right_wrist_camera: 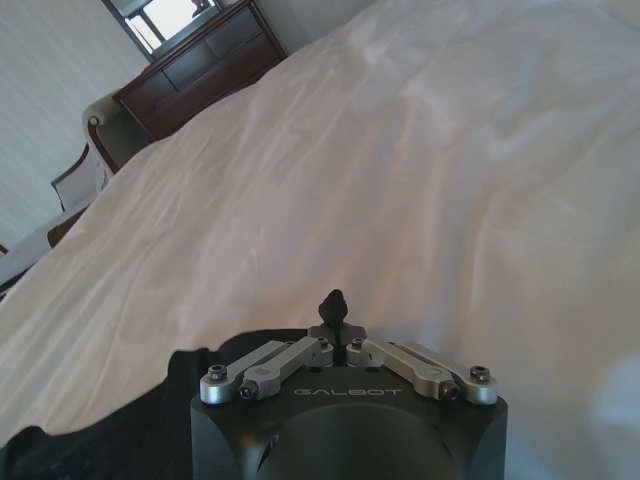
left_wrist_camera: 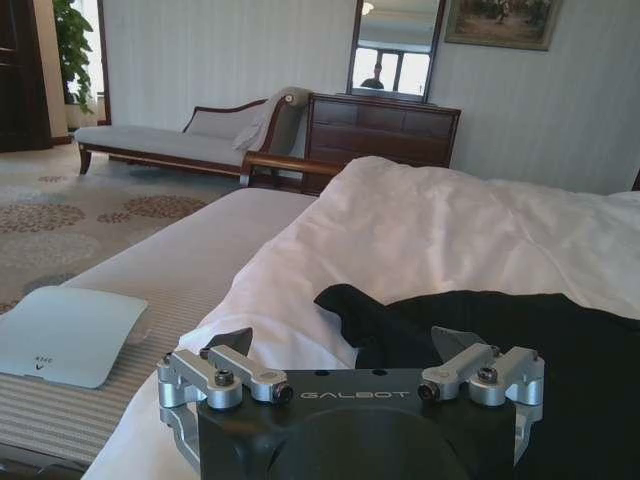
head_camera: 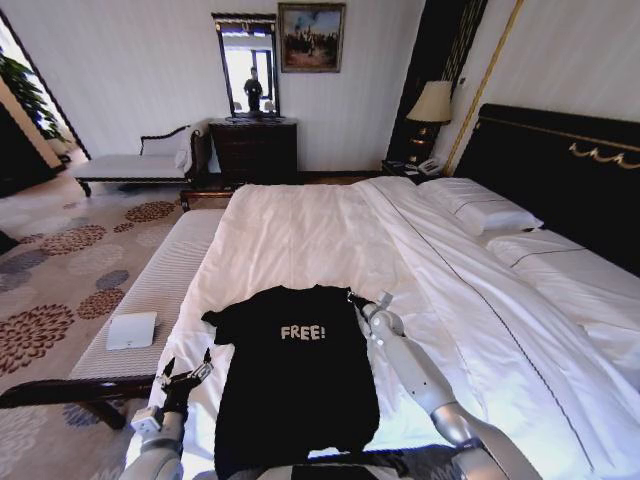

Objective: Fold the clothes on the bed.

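Observation:
The clothes, a black T-shirt [head_camera: 295, 385] with white "FREE!" lettering, lie flat near the foot of the bed [head_camera: 300, 225]. My right gripper [head_camera: 355, 298] is at the shirt's right shoulder corner. In the right wrist view its fingertips [right_wrist_camera: 333, 303] are shut together over the white duvet, with black cloth [right_wrist_camera: 110, 440] beside and below the gripper body. I cannot tell if cloth is pinched. My left gripper [head_camera: 187, 372] hovers open by the shirt's left edge. In the left wrist view the gripper [left_wrist_camera: 345, 345] has nothing between its fingers, and the shirt [left_wrist_camera: 520, 340] is just beyond it.
A pale striped bench [head_camera: 150, 285] runs along the bed's left side with a small white flat box [head_camera: 132, 330] on it. Pillows [head_camera: 480, 212] and the dark headboard [head_camera: 560, 170] are at the right. A chaise [head_camera: 130, 165] and a dresser [head_camera: 253, 150] stand by the far wall.

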